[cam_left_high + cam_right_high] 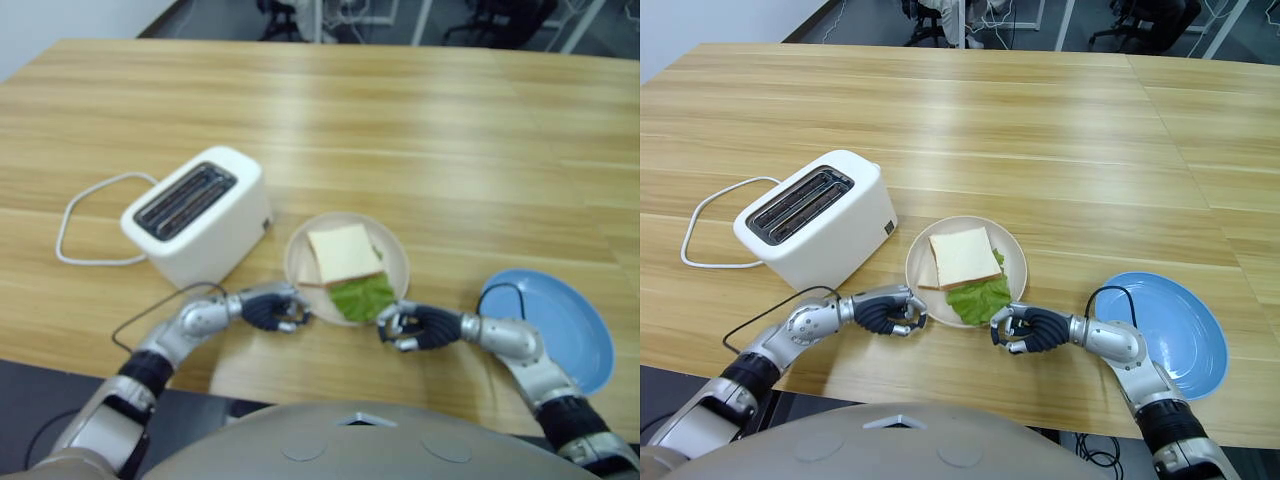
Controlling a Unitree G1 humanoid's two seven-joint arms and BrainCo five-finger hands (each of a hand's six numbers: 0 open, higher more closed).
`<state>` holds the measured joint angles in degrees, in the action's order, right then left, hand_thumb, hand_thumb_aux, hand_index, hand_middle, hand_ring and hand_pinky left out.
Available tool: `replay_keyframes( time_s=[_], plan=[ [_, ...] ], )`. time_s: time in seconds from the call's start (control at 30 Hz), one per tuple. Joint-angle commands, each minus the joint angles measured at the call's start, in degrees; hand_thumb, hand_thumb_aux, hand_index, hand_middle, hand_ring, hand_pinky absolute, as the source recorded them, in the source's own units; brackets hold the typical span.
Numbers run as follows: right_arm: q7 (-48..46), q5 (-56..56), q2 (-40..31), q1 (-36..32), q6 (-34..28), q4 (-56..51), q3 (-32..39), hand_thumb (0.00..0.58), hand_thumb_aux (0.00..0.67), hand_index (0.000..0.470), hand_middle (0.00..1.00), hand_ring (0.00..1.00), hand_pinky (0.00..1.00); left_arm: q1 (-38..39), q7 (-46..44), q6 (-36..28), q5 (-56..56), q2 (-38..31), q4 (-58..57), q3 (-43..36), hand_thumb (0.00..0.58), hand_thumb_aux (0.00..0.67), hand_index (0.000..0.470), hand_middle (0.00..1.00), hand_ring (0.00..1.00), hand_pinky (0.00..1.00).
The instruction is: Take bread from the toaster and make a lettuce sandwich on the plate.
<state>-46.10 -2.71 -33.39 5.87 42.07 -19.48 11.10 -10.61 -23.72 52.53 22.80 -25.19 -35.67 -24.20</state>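
A white toaster (816,218) stands at the left of the table, and its two slots look empty. To its right a cream plate (923,248) carries a bread slice (965,256) lying over a green lettuce leaf (980,297), with another slice's edge showing underneath. My left hand (887,311) moves just above the table by the plate's near-left rim, fingers curled and holding nothing. My right hand (1025,329) sits at the plate's near-right rim, just off the lettuce, also curled and empty.
A blue plate (1170,335) lies at the right near the table's front edge. The toaster's white cord (698,230) loops to the left. Thin black cables run by both wrists. Bare wooden table stretches behind the plate.
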Motion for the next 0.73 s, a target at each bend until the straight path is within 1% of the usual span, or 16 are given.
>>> replay_keyframes(
  time_s=[0.03,0.17,0.33,0.37,0.4,0.43,0.47,0.5,0.53,0.63,0.73],
  plan=[
    [7.1,-4.2,1.2,-3.1,0.7,-3.3,-2.1,0.58,0.67,0.46,1.0,1.0,1.0,-3.7,5.9,0.7,3.3,1.8,-5.4,0.5,0.58,0.67,0.46,1.0,1.0,1.0],
    [15.8,-8.6,2.3,-6.9,1.0,-6.7,-3.8,0.58,0.67,0.46,1.0,1.0,1.0,-8.9,12.5,1.5,3.8,4.1,-10.3,2.1,0.58,0.67,0.46,1.0,1.0,1.0],
    [22.0,-8.0,3.5,-8.8,2.1,-6.5,-5.9,0.58,0.67,0.46,1.0,1.0,1.0,-13.0,18.5,3.7,3.0,5.2,-13.2,4.2,0.58,0.67,0.46,1.0,1.0,1.0],
    [23.0,-7.0,4.0,-9.2,2.0,-6.2,-6.8,0.58,0.67,0.46,0.96,0.96,0.96,-13.3,19.4,4.2,2.6,5.2,-12.8,4.8,0.58,0.67,0.46,1.0,1.0,1.0],
    [23.8,-6.2,4.2,-9.4,2.1,-5.8,-7.3,0.58,0.67,0.46,0.96,0.96,0.96,-13.3,20.2,4.4,2.3,5.2,-12.1,5.5,0.58,0.67,0.46,1.0,1.0,1.0],
    [24.9,-5.7,4.5,-9.5,2.3,-5.1,-8.1,0.58,0.67,0.46,0.92,0.92,0.92,-13.1,20.3,4.6,1.3,5.2,-10.9,6.2,0.559,0.541,0.372,0.75,0.75,0.75],
    [26.0,-5.0,5.0,-9.6,2.3,-4.4,-8.9,0.576,0.612,0.42,0.65,0.65,0.65,-12.5,20.1,4.9,0.2,5.1,-9.4,6.8,0.493,0.41,0.281,0.17,0.17,0.17],
    [26.8,-4.0,5.5,-9.5,2.1,-3.5,-9.8,0.0,0.0,0.0,0.11,0.11,0.11,-11.8,20.3,5.1,-0.6,5.0,-7.4,7.4,0.036,0.021,0.014,0.0,0.0,0.0],
    [27.6,-2.5,6.0,-9.4,2.0,-2.4,-10.7,0.0,0.0,0.0,0.0,0.0,0.0,-10.9,20.3,5.0,-1.6,4.8,-5.0,8.2,0.0,0.0,0.0,0.0,0.0,0.0],
    [28.7,2.2,7.5,-8.9,2.1,2.5,-13.1,0.0,0.0,0.0,0.0,0.0,0.0,-7.8,19.8,3.5,-6.2,4.7,4.1,11.0,0.0,0.0,0.0,0.0,0.0,0.0],
    [28.7,9.7,9.1,-8.7,2.3,9.1,-15.0,0.0,0.0,0.0,0.0,0.0,0.0,-3.8,20.1,0.6,-11.0,5.2,16.8,14.3,0.0,0.0,0.0,0.0,0.0,0.0]
  ],
)
